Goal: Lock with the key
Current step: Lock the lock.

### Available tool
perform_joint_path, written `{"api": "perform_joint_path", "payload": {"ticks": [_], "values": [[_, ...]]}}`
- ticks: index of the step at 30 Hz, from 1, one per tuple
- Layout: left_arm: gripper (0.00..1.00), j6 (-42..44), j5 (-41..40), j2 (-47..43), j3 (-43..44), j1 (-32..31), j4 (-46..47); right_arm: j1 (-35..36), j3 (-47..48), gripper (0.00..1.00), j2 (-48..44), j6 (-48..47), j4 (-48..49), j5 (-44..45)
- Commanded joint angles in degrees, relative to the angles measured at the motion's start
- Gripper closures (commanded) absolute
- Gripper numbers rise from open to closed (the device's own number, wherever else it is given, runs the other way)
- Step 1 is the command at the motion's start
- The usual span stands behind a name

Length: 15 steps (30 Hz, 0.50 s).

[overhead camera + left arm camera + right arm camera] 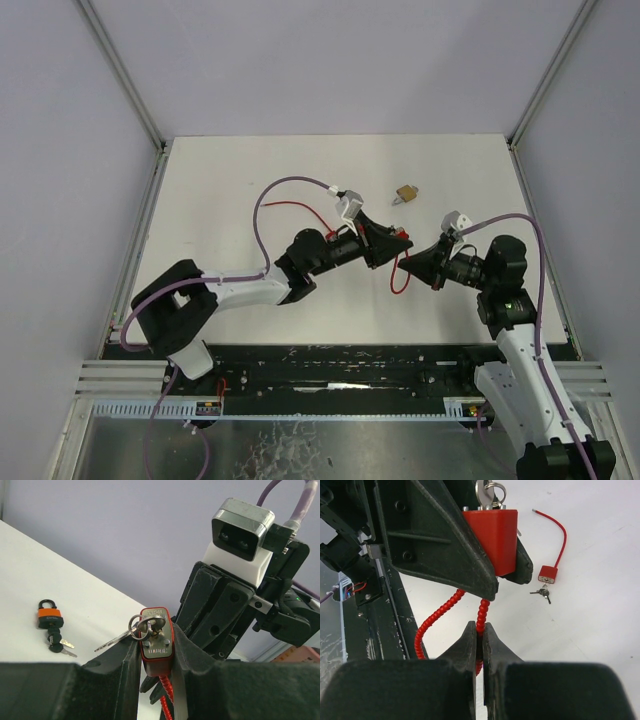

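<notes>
A red lock body (pixel 156 642) with a red ribbed cable (pixel 481 611) is clamped between the jaws of my left gripper (pixel 156 650), held above the table. A key on a ring (pixel 142 626) sits in its silver face, with a spare key hanging off to the left. In the top view the left gripper (pixel 392 240) and the right gripper (pixel 410 262) meet right of the table's middle. My right gripper (pixel 479 632) is shut on the cable just below the lock body (pixel 492 540).
An orange-and-black padlock with keys (pixel 49 617) lies on the white table; it also shows at the back in the top view (pixel 405 193). A second small red lock with a thin red cable shackle and keys (pixel 548 573) lies on the table near the left arm.
</notes>
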Motion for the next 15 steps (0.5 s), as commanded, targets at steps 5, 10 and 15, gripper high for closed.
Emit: {"api": "perform_joint_path", "payload": {"ticks": [5,10,15], "values": [[1.00,10.41,3.33,0.98,0.01,-1.29,-13.16,-0.05,-2.20,1.00,-3.33,0.78,14.36,-0.91],[1.00,2.05,7.00,2.04,-1.13,-0.78,-2.97,-0.05,-4.13,1.00,-2.36,3.03,18.60,-1.85],[1.00,-0.81,6.54,2.19,-2.60,-0.99,0.31,-0.67,-4.80,1.00,-3.58,2.98,19.19,-2.19]]}}
